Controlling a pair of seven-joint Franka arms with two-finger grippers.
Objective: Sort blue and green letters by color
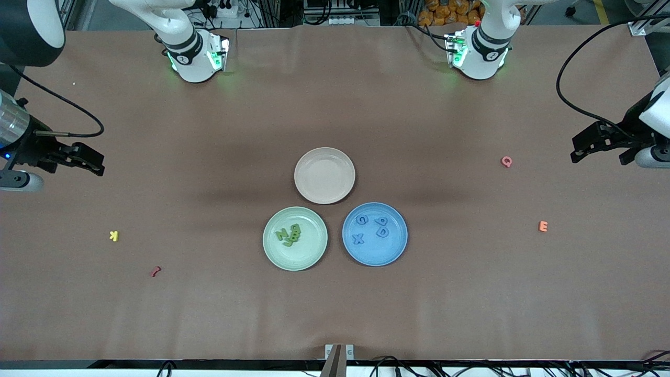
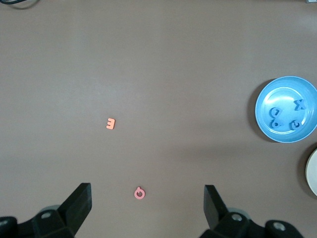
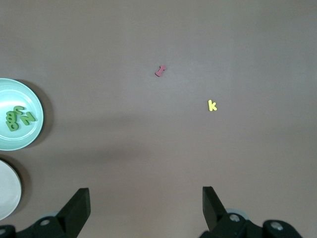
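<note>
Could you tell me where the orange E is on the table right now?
The orange E lies flat on the bare table toward the left arm's end, apart from the blue plate and nearer to the front camera than the pink Q.

Left gripper [image 2: 147, 208] up over brown table [image 2: 163, 64], fingers [image 2: 79, 201] spread wide, nothing between them. Pink Q [image 2: 139, 193] flat on table between the fingers, orange E [image 2: 111, 123] near it, apart. Blue plate [image 2: 286, 109] well apart from both, holding blue letters [image 2: 285, 118]; sliver of pale plate [image 2: 312, 172] just beside it.
</note>
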